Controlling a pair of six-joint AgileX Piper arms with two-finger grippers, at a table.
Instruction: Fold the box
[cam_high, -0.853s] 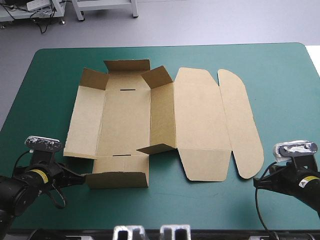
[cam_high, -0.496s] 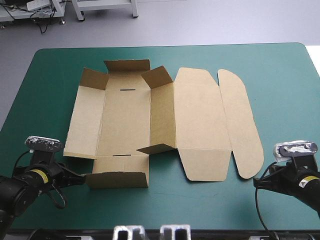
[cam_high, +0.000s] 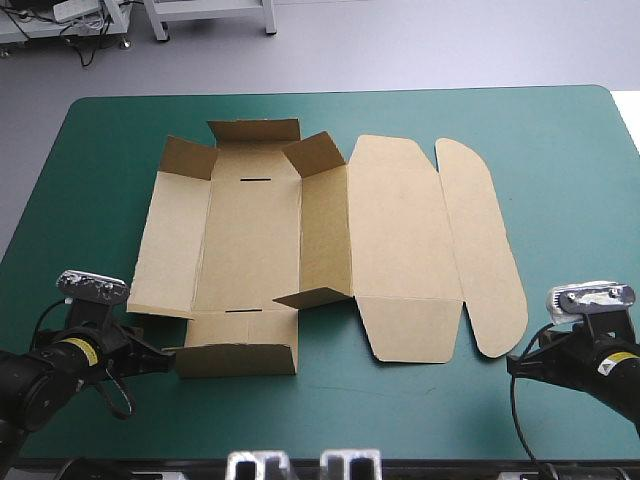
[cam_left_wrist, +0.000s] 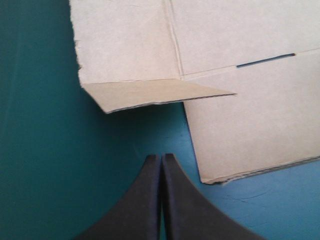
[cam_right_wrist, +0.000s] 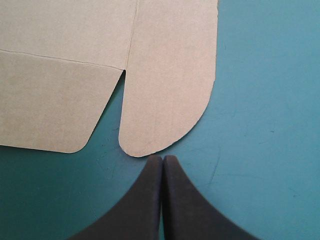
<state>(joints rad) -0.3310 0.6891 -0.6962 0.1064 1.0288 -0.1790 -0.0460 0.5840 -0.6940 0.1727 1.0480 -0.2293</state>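
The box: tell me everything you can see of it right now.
The box is a cut sheet of brown board lying open on the teal-green cover. Its left half is partly raised: corner tabs and walls stand up, with a slot in the far and near panels. Its right half, ending in a rounded flap, lies flat. The left claw and right claw, both shut, sit just short of its near edge, apparently not touching it.

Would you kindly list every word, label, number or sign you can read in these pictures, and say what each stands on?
None can be read.
The box is plain brown board with no print in any view.
Left arm's yellow sticker: too small to read.
Right arm's yellow sticker: too small to read.
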